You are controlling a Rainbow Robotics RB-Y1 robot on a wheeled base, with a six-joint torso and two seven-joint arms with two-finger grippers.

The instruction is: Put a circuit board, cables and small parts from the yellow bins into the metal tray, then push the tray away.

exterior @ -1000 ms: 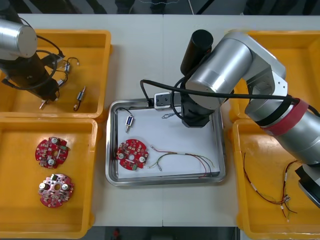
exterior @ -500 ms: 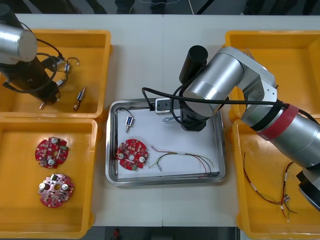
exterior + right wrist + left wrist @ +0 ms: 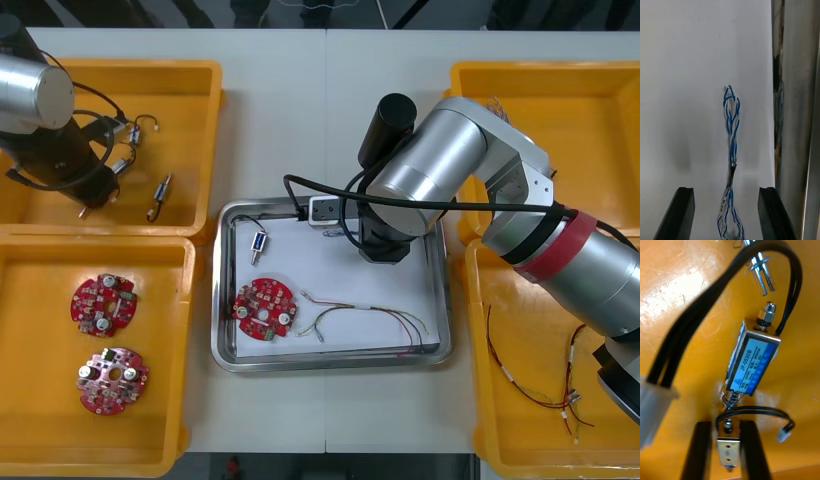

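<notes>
My left gripper is down in the far left yellow bin. In the left wrist view it is closing on a small metal part; a blue-labelled metal part with a black cable lies just beyond the fingers. My right gripper hangs over the far side of the metal tray. Its fingers stand open, and the twisted blue and white cable lies loose on the white floor between them. The tray also holds a red circuit board, a small metal part and a red and yellow cable.
The near left bin holds two circuit boards. More small metal parts lie in the far left bin. Red and yellow cables lie in the near right bin. The tray's shiny wall runs close beside one right finger.
My right gripper has opened and let the blue and white cable down into the tray. My left gripper is closing on a small metal part in the far left bin.
</notes>
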